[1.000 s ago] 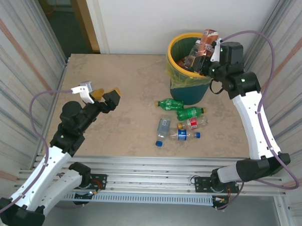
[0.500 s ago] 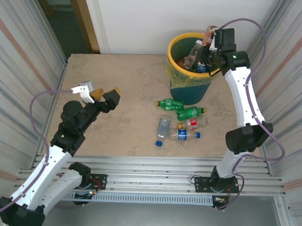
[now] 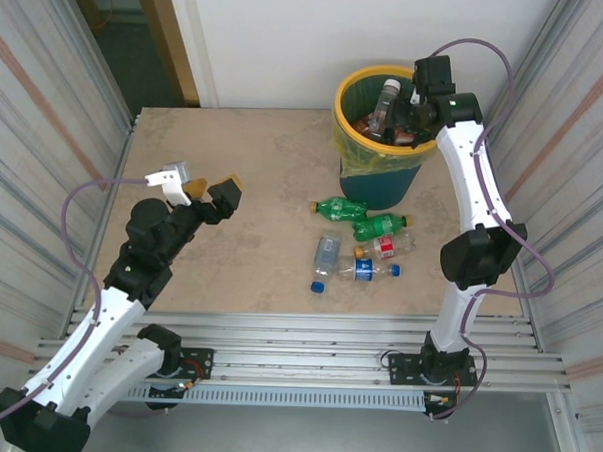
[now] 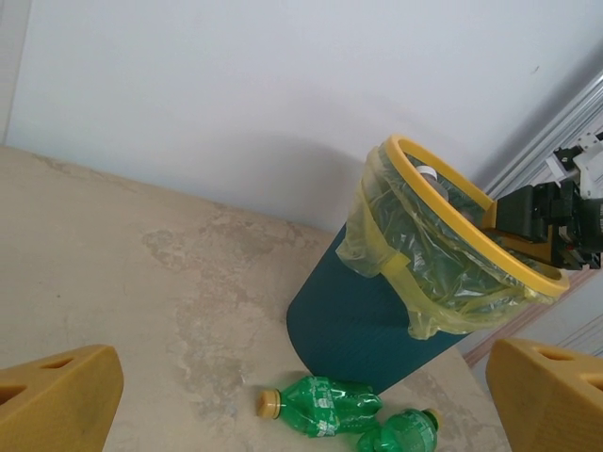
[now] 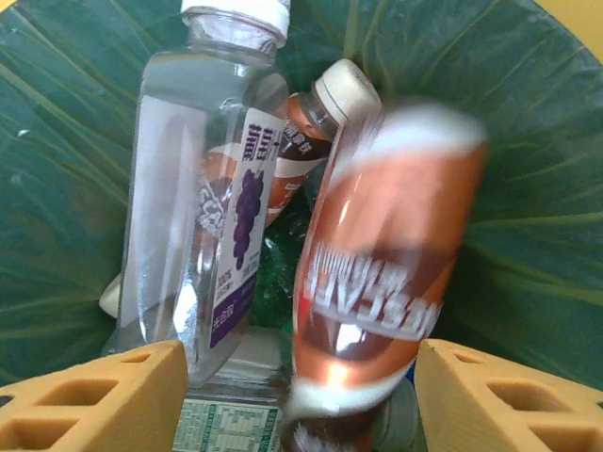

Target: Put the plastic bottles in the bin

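Hanging over the far right rim of the bin (image 3: 340, 106), the right tool (image 3: 411, 103) is partly hidden by its own arm in the top view. The bin stands at the far right of the bench (image 3: 244, 163). In the right wrist view the two yellow fingers are spread apart. Between them is a brown-orange bottle (image 5: 386, 273), blurred, but its label can still be read as NESCAFE. A gap shows on its left side, but whether it touches the right finger I cannot tell. Beside it in the bin leans a clear bottle (image 5: 203, 188) with a white cap and a purple label. Behind both, a brown bottle with a cream cap (image 5: 332, 99) is mostly covered. Five plastic bottles lie on the bench just near of the bin: two green bottles (image 3: 339, 207), a clear one with a blue cap (image 3: 325, 255), a red-labelled one (image 3: 386, 247) and a blue-labelled one (image 3: 365, 271). The left tool (image 3: 208, 194) hangs over the left part of the bench, its fingers spread with nothing between them. In the left wrist view these fingers are cut off at the lower corners.
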